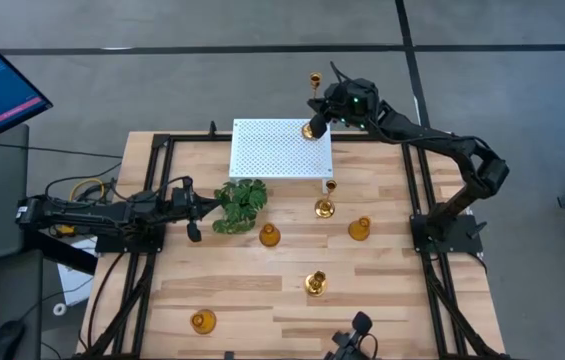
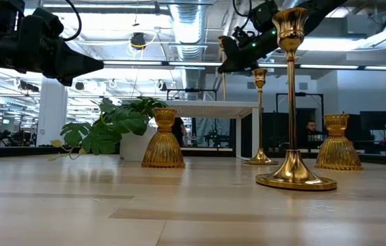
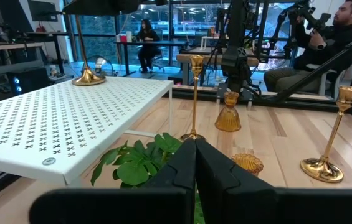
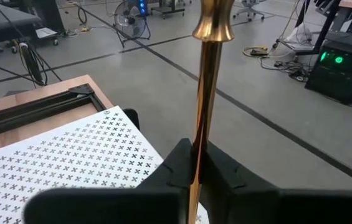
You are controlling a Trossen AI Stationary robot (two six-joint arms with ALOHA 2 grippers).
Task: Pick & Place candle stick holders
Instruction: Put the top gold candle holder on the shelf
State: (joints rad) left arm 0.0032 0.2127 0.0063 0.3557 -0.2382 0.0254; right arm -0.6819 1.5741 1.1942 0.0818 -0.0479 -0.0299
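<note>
My right gripper [image 1: 319, 121] is over the far right corner of the white perforated platform [image 1: 272, 150], shut on a tall gold candle stick holder [image 1: 313, 104]. Its round base [image 3: 88, 78] stands on the platform. My left gripper [image 1: 194, 216] is shut and empty, beside the green plant [image 1: 241, 203] at the table's left. Two more tall holders [image 1: 325, 205] [image 1: 315, 283] and three short squat ones [image 1: 269, 236] [image 1: 360, 229] [image 1: 202, 321] stand on their bases on the wooden table. My right gripper pinches the tall holder's thin stem [image 4: 197, 146] between its two fingers, well below the cup [image 4: 213, 25]. The fingers come from the table's right, slanting slightly down, and lie across the stem. The holder stands about upright, its base on the platform's far right corner.
The platform stands on legs at the table's far middle. Black frame rails [image 1: 417, 190] run along the table's left and right sides. People sit in the room beyond the table [image 3: 325, 43]. A short squat holder stands at the near left [image 1: 132, 300].
</note>
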